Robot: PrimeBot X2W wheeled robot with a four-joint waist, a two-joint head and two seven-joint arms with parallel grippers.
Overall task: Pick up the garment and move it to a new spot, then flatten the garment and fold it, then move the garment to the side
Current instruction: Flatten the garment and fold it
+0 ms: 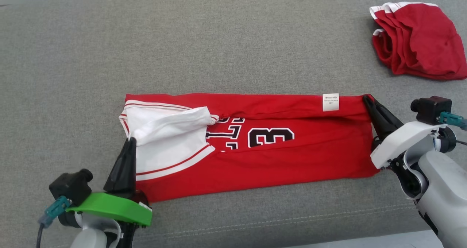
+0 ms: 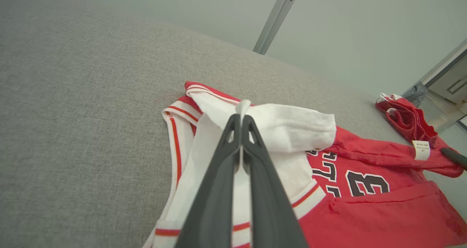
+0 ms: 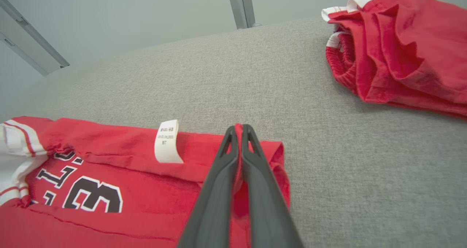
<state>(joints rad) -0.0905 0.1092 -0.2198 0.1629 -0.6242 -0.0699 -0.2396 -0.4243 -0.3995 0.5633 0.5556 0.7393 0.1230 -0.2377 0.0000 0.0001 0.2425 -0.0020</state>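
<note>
Two ends of the red jersey (image 1: 292, 157), lying lengthwise on the grey fabric surface (image 1: 219, 40), are pinched: left gripper (image 1: 130, 143) clamped on white shoulder cloth, right gripper (image 1: 367, 101) on the far right hem, likely to stretch it flat for folding; another red garment (image 1: 419, 36) sits far right

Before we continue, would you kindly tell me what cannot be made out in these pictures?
Lettering on the jersey: head view, the jersey's own folds cover most of it.
Care label: print too small in every view.
Left gripper and right gripper: wrist views, their shut fingers hide how many layers each pinches.
Second red garment: right wrist view, cut off by the right edge.
</note>
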